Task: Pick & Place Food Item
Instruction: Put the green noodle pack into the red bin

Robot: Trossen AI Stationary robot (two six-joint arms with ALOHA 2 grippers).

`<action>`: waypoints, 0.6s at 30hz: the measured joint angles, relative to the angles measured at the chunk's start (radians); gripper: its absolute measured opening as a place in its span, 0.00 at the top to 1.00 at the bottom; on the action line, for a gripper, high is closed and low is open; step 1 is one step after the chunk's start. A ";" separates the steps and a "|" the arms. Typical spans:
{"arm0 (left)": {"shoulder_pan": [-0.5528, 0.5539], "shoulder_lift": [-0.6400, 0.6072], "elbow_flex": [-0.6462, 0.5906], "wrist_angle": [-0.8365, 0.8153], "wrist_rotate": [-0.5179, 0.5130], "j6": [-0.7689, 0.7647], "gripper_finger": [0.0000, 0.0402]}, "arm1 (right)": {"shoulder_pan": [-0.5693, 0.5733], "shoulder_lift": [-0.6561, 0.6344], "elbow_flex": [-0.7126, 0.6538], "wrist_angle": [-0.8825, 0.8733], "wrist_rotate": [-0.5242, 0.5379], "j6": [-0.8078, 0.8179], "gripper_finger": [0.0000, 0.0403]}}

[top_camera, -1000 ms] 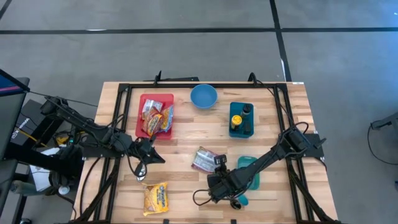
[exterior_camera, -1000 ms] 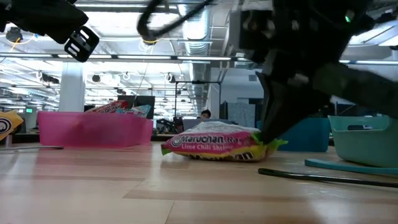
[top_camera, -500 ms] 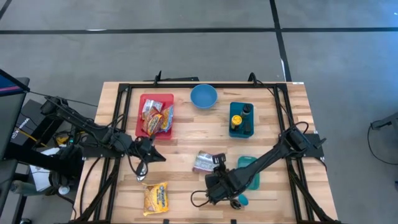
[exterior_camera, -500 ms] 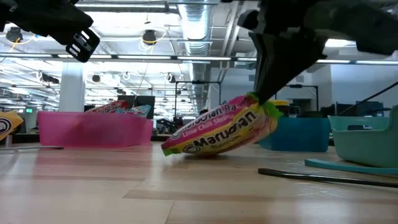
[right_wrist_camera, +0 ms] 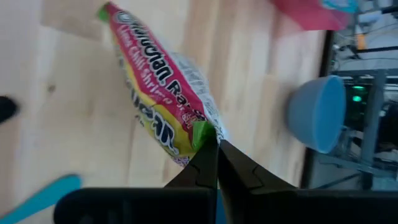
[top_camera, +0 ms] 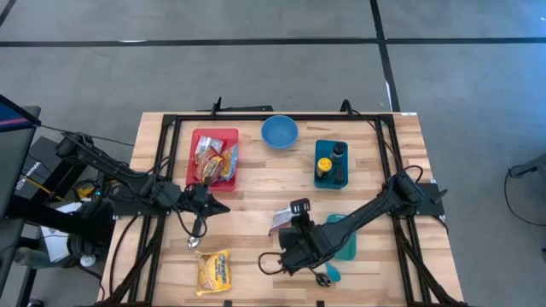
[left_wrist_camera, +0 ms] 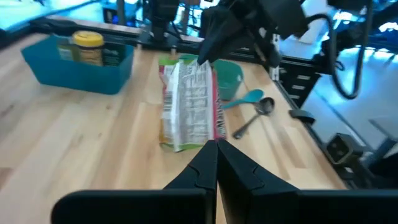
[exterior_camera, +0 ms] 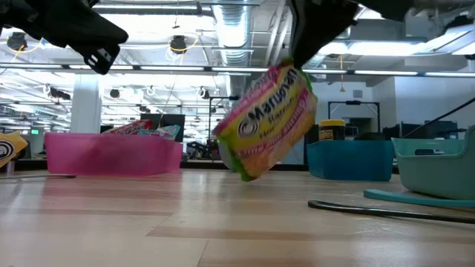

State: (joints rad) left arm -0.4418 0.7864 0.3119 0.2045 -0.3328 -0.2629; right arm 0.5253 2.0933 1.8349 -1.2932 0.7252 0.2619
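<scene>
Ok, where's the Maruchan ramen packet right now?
The Maruchan ramen packet hangs clear of the table, pinched by one edge in the right gripper. In the high view it is near the front middle, beside the teal container.

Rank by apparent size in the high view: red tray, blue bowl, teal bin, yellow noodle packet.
1. red tray
2. teal bin
3. blue bowl and yellow noodle packet: look about alike, so unranked.

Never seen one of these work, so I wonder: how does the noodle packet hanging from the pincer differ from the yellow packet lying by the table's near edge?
The pink-and-yellow noodle packet hangs off the table, pinched at one green-edged end by the right pincer; the yellow packet lies flat and untouched. The hanging one is mid-table, the yellow one nearer the left arm's side. Both look like instant noodle packets.
</scene>
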 joint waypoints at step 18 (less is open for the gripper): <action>0.000 0.000 0.000 0.076 -0.194 0.083 1.00 | -0.128 -0.002 0.091 -0.034 0.133 0.023 1.00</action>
State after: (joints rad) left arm -0.4418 0.7861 0.3119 0.2806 -0.5266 -0.1799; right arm 0.3972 2.0914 1.9259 -1.3275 0.8577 0.2850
